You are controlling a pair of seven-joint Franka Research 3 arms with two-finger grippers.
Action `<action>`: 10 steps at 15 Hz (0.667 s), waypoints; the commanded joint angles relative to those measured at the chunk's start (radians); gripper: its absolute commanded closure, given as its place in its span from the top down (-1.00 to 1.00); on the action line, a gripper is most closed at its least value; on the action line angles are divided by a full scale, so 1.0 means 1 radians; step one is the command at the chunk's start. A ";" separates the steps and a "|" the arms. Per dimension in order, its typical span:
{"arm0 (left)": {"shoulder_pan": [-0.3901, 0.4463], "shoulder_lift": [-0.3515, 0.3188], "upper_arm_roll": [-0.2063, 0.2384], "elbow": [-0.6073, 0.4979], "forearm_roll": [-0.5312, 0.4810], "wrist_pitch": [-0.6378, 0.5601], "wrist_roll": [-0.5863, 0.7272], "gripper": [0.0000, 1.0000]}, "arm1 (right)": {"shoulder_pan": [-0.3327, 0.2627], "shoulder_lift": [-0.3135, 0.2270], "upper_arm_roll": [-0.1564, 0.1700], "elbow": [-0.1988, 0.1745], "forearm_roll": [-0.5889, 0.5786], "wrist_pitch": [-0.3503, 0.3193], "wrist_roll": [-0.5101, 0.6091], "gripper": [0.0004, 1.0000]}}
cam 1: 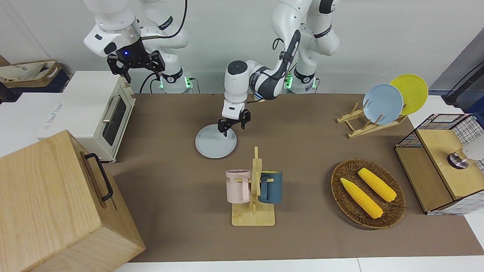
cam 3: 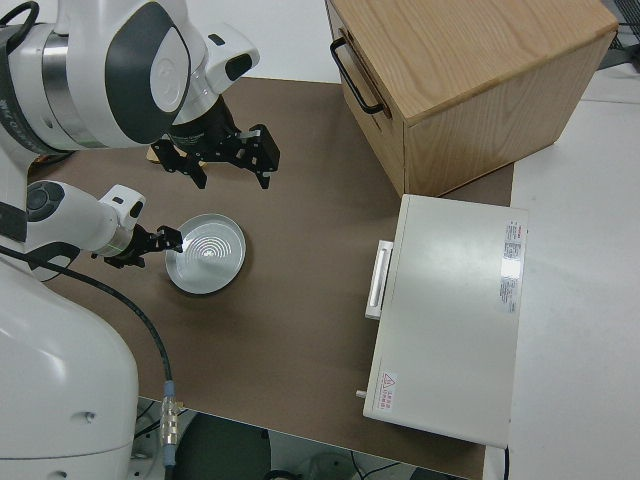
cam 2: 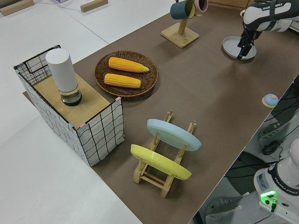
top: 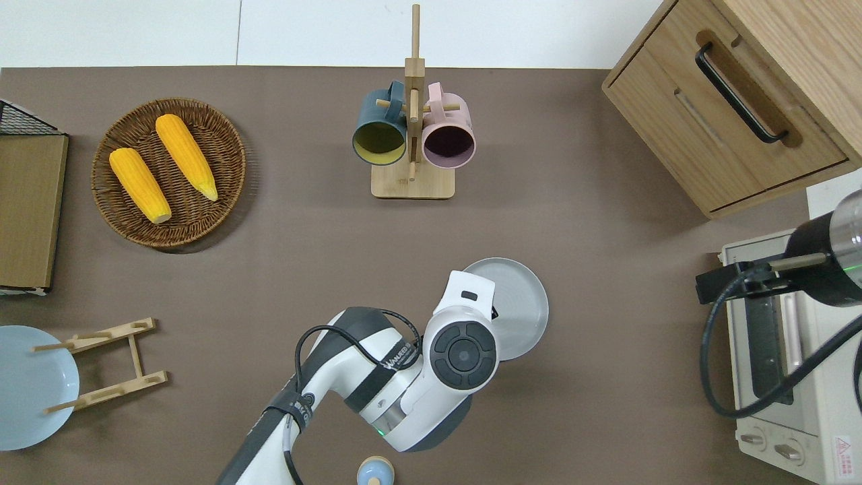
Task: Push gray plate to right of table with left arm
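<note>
The gray plate (cam 1: 216, 143) lies flat on the brown table (cam 1: 302, 151), nearer to the robots than the mug rack; it also shows in the overhead view (top: 522, 303) and the right side view (cam 3: 205, 255). My left gripper (cam 1: 233, 129) is open and empty. It hangs low over the plate's rim, on the edge nearest the robots and toward the left arm's end. One fingertip (cam 1: 224, 132) is over the rim, the other is off the plate. In the overhead view the wrist hides the fingers. My right gripper (cam 1: 136, 67) is parked, open and empty.
A white toaster oven (cam 1: 94, 113) and a wooden cabinet (cam 1: 56, 207) stand at the right arm's end. A mug rack (cam 1: 253, 189) stands just farther from the robots than the plate. A corn basket (cam 1: 366, 192), a plate rack (cam 1: 372, 122) and a wire crate (cam 1: 442, 162) sit at the left arm's end.
</note>
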 commanded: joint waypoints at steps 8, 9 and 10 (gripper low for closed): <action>0.274 -0.194 0.005 0.021 -0.021 -0.322 0.597 1.00 | -0.019 -0.002 0.016 0.009 0.004 -0.016 0.012 0.97; 0.308 -0.209 0.005 0.021 -0.032 -0.348 0.654 1.00 | -0.020 -0.002 0.016 0.009 0.004 -0.016 0.013 0.97; 0.338 -0.226 0.007 0.021 -0.036 -0.369 0.699 1.00 | -0.019 -0.002 0.016 0.009 0.004 -0.016 0.012 0.97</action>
